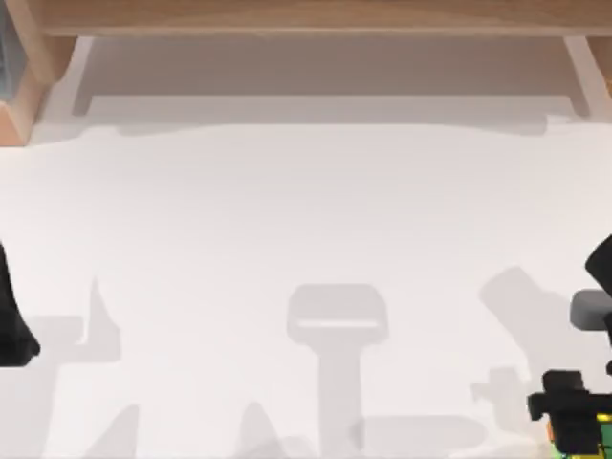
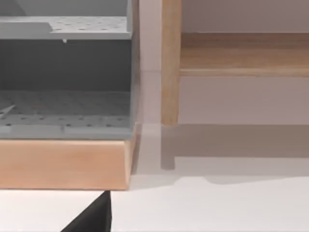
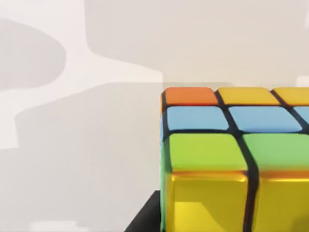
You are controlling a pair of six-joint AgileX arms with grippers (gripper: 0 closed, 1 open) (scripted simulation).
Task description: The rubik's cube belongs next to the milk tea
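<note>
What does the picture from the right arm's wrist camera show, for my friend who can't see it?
A rubik's cube sits very close to the camera on a plain white table. Its stickers are orange, yellow, blue and green, split by dark lines. Soft grey shadows lie across the table around it.

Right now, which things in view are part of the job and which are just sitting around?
Part of the job:
- cube, at the table's near right corner in the top view
- right gripper, at the cube
- table

Just there:
- wooden shelf along the far edge
- grey rack on a wooden base
- left arm, parked at the left edge
</note>
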